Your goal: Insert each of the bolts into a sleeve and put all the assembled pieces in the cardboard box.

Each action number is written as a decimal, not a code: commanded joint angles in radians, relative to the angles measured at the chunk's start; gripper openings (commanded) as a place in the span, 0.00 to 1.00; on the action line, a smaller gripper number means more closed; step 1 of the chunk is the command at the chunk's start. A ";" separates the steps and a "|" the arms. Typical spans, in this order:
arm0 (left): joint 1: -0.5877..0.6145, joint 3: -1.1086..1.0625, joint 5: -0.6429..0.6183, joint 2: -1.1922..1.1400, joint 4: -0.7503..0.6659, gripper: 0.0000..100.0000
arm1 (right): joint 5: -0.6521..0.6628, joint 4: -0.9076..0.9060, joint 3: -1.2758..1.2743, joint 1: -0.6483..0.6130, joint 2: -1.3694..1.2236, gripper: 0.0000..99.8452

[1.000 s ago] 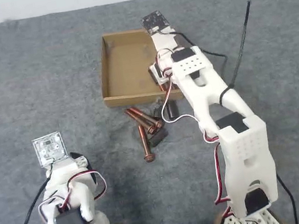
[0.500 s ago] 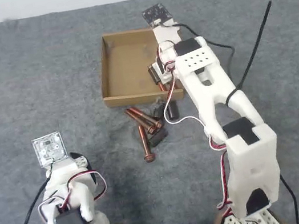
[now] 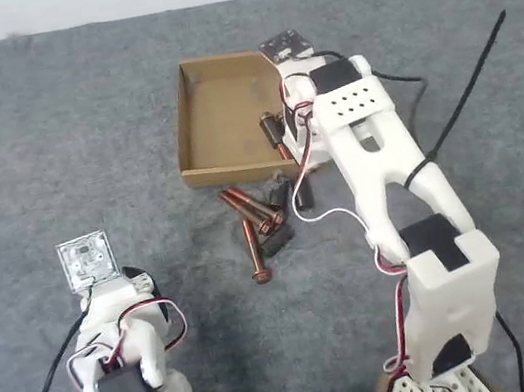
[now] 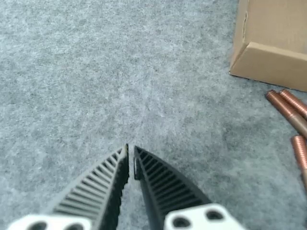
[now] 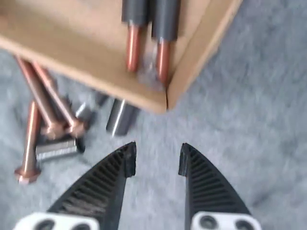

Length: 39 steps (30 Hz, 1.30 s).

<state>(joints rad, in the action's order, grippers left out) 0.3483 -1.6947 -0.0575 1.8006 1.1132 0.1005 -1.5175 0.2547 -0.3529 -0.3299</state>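
Note:
My right gripper (image 5: 156,155) is open and holds nothing, hovering over the carpet just outside a corner of the cardboard box (image 5: 194,62). Two assembled pieces (image 5: 144,28), dark sleeves with copper bolts sticking out, lie side by side inside that corner. Three loose copper bolts (image 3: 251,220) lie on the carpet in front of the box (image 3: 189,117), among dark sleeves (image 3: 275,237). One sleeve (image 5: 120,117) lies close to the box wall. My left gripper (image 4: 130,151) is shut and empty, low over bare carpet, well away from the bolts (image 4: 290,108).
Grey carpet covers the whole table (image 3: 49,142). The right arm (image 3: 377,155) stretches over the box's right side. The left arm (image 3: 112,324) stays folded at the near left. Cables trail from both arms.
The right arm has swung a little to the right and its wrist has drawn back from over the box. The left arm and loose parts have not moved.

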 commanded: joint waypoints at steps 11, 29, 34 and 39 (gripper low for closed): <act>0.003 0.008 0.011 0.014 -0.006 0.01 | 0.018 -0.243 0.014 0.001 0.122 0.13; 0.003 0.008 0.011 0.014 -0.006 0.01 | 0.020 -0.154 -0.431 -0.007 0.389 0.13; 0.003 0.008 0.011 0.014 -0.006 0.01 | 0.014 -0.004 -0.624 -0.007 0.496 0.13; 0.003 0.008 0.011 0.014 -0.006 0.01 | 0.012 0.163 -0.723 -0.005 0.541 0.13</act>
<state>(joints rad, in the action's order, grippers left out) 0.3483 -1.6947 -0.0575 1.8006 1.1132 0.1036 -1.4392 -0.4496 -0.3529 0.1412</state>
